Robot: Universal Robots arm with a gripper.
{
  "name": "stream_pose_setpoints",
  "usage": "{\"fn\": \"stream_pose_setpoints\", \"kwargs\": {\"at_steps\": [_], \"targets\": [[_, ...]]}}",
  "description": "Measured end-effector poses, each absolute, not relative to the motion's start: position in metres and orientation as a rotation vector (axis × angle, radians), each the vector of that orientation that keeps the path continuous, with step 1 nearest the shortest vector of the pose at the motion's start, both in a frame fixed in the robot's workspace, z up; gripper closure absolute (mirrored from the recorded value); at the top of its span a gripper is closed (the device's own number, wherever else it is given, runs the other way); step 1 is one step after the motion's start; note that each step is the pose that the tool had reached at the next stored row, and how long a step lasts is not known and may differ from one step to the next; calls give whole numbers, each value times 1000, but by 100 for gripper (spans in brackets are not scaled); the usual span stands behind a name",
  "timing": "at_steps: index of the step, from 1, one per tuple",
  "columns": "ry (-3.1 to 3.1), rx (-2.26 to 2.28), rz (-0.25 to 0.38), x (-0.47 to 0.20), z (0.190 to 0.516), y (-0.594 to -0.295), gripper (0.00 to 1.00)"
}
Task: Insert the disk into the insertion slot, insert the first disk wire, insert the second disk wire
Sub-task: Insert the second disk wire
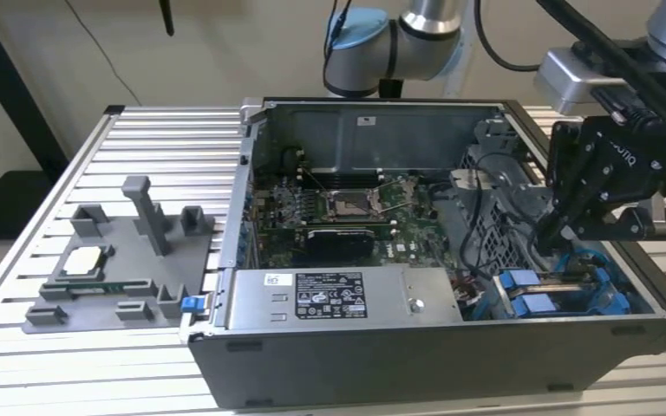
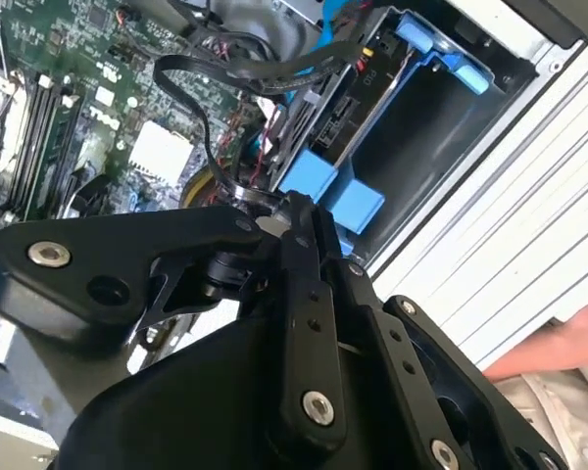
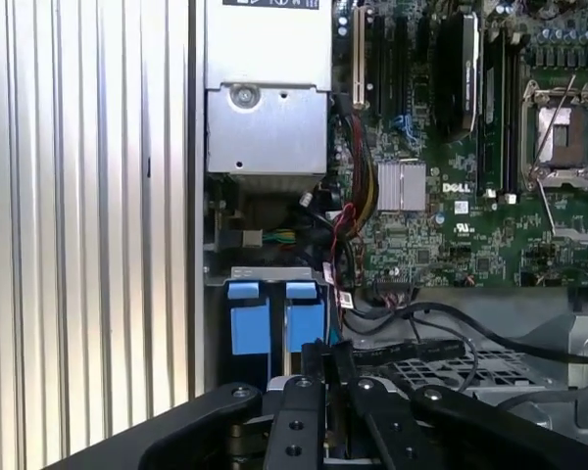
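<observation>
Inside the open desktop computer case, the black gripper hangs low at the drive-bay corner, at about four o'clock from the case's centre in the exterior view, its fingers drawn close together with the tips down among the black cables; whether they pinch a wire connector cannot be told. The disk sits edge-on in its bright blue carrier frame within the insertion slot, its dark connector end facing away from the motherboard, and a black cable runs right up to that end in the second wrist view. Two blue tabs of the carrier stand side by side just beside the fingertips in the first wrist view, at twelve o'clock from the gripper's knuckles. The grey power-supply box with its black-and-white label lies along the case's near wall, at nine o'clock from the slot in the exterior view, and the square processor socket shows open near the board's middle. Outside the case, at nine o'clock on the slatted aluminium table, a grey fixture tray carries a processor chip. Part of a person's hand shows at the table's edge in the second wrist view
</observation>
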State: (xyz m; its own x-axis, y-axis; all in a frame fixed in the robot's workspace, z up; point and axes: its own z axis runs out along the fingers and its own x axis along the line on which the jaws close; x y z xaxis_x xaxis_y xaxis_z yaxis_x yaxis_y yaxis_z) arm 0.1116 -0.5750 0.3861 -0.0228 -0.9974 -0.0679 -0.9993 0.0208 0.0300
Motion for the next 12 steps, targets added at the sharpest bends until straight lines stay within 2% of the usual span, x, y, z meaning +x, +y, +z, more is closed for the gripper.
{"fn": "stream_pose_setpoints", "kwargs": {"at_steps": [7, 12], "targets": [[2171, -2141, 9, 110, 385, -577, 100], [2163, -2138, -3, 111, 385, -578, 100]]}}
